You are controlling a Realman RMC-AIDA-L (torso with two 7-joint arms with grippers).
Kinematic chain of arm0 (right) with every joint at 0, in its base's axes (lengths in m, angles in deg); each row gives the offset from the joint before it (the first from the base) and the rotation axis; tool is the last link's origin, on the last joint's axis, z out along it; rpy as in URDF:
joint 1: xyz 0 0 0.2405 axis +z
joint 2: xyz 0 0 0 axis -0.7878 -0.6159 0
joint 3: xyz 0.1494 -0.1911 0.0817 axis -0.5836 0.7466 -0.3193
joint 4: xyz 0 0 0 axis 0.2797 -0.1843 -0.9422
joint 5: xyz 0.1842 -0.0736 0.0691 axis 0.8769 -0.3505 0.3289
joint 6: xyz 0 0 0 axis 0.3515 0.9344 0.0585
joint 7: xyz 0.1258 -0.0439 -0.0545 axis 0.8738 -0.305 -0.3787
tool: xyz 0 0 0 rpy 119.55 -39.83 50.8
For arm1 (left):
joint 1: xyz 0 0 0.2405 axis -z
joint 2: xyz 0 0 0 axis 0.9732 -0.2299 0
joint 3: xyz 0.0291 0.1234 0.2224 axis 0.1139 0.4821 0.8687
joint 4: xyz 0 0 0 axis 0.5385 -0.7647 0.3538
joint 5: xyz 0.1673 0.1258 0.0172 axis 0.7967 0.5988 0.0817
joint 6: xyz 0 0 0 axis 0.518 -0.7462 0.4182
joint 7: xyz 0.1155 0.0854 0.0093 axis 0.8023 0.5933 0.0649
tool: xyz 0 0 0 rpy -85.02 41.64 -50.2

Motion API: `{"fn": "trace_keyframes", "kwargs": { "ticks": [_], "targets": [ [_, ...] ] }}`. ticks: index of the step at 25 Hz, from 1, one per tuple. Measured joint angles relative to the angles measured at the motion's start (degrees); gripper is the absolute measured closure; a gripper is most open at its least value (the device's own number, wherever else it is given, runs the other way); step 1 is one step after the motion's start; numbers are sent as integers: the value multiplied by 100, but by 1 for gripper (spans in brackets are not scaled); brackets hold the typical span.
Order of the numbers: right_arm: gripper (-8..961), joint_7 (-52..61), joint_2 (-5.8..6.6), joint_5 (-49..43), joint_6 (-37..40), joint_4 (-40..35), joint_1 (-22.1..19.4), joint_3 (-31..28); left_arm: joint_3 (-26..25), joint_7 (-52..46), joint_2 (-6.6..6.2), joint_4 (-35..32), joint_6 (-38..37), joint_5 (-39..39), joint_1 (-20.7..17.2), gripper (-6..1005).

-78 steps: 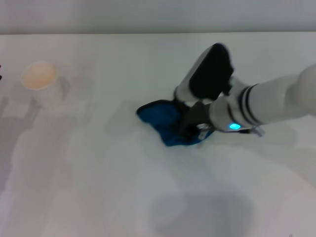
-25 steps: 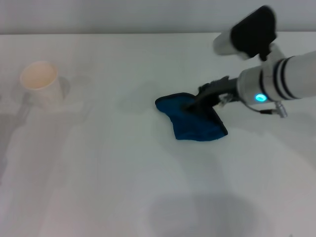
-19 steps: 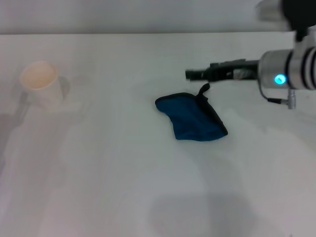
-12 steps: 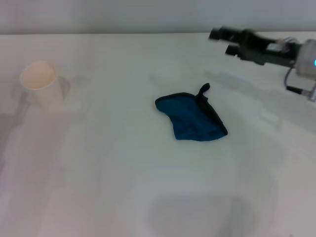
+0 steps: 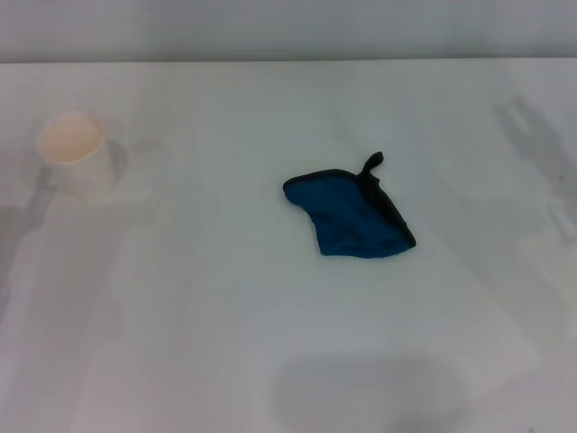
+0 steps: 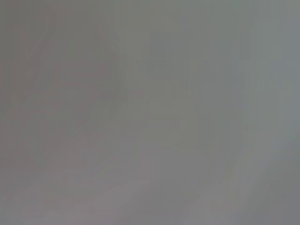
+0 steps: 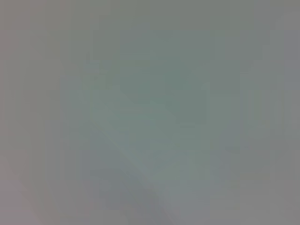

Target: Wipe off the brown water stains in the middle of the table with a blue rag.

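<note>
Blue cloth, the blue rag [image 5: 350, 219], lies crumpled near the middle of the white tabletop [image 5: 270, 343], its black edging along the right side and a short black loop sticking up at its far corner. Nothing touches it. A white paper cup [image 5: 76, 165] stands upright well apart, toward the left. No brown stain can be made out on the surface. Neither tool appears in any view, so their state cannot be told; both wrist views show only blank grey.
</note>
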Motion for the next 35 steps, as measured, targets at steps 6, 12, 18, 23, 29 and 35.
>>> {"fn": "trace_keyframes", "kwargs": {
  "ticks": [6, 12, 18, 23, 29, 35],
  "targets": [
    [112, -3751, -3, 187, -225, 965, 249, -48, 0, 3, 0, 0, 16, -3, 22, 119],
    [111, -5326, -2, 528, -788, 1765, 605, -635, 9, 36, 0, 17, 30, -3, 66, 119],
    [112, -6007, -2, 528, -812, 2015, 658, -1104, 27, 210, 7, 50, 84, 28, 89, 119],
    [112, -6002, -2, 532, -759, 2020, 614, -1108, 51, 222, 18, 60, 237, 90, 114, 119],
    [112, -6001, -2, 511, -691, 2034, 602, -1113, 57, 281, 36, 62, 523, 123, 158, 119],
    [112, -5999, -2, 544, -685, 2007, 613, -1123, 31, 276, 46, 61, 528, 85, 164, 119]
  ]
}}
